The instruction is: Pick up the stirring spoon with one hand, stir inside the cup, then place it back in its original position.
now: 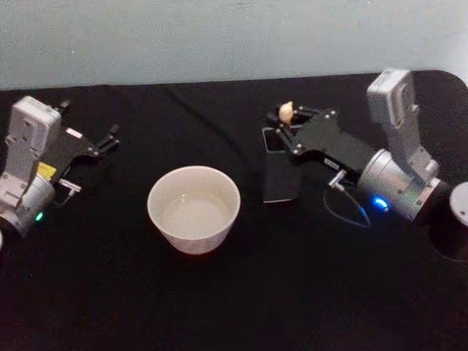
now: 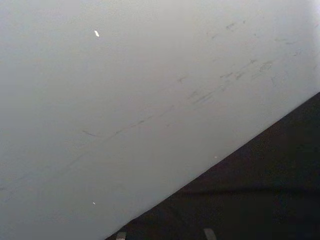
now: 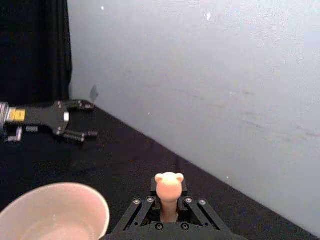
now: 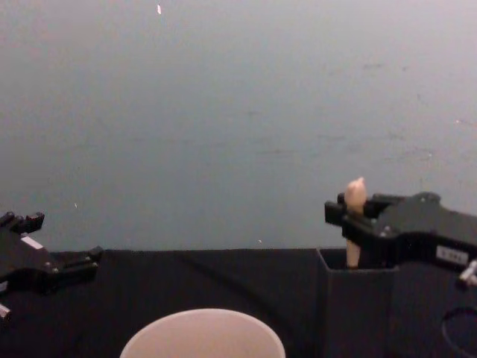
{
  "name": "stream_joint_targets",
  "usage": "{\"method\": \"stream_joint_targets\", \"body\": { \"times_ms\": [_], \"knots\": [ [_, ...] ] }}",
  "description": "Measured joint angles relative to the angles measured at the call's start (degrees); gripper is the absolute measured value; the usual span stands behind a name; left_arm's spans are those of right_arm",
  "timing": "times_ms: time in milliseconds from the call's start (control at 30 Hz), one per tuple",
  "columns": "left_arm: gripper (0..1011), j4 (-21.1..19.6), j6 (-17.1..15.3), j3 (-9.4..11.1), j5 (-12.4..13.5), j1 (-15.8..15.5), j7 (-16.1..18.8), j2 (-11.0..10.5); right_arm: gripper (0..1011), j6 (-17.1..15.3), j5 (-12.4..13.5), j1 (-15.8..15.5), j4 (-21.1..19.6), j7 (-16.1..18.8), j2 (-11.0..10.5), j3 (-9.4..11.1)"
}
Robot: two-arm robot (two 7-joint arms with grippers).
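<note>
while the stirring spoon stands upright in its dark grey square holder, my right gripper reaches in level from the right. its fingers sit against both sides of the beige handle, just below the knob, and i judge them clamped on it. the grip is taken high because only that part of the spoon rises above the holder's mouth; stem and bowl are hidden inside. the holder holds the spoon vertical, so a straight upward lift should free it without tipping the box. the cup, wide, pale and round, stands on the black table to the left of the holder, near it but apart, its mouth open for the stirring step, which is not yet begun. whether it contains liquid i cannot tell. my left gripper lies parked at the far left, well apart from the cup, fingers spread and holding nothing, since the task needs one arm.
</note>
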State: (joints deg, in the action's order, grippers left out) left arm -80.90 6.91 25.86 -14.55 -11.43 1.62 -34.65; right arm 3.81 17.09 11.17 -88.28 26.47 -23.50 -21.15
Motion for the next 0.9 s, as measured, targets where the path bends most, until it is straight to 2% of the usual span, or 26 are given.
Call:
{"method": "stream_joint_targets", "body": {
  "times_ms": [200, 467, 900],
  "knots": [
    [1001, 0.0, 0.0, 0.0, 0.0, 0.0, 0.0, 0.0, 175, -0.76, 2.57, -0.3, -2.02, 0.2, -0.5, 1.44],
    [1001, 0.0, 0.0, 0.0, 0.0, 0.01, 0.0, 0.0, 175, -1.68, 5.15, -0.55, -3.96, 0.27, -1.14, 2.31],
    [1001, 0.0, 0.0, 0.0, 0.0, 0.0, 0.0, 0.0, 175, -2.4, 7.84, -0.7, -6.25, -1.68, -1.14, 3.75]
  ]
}}
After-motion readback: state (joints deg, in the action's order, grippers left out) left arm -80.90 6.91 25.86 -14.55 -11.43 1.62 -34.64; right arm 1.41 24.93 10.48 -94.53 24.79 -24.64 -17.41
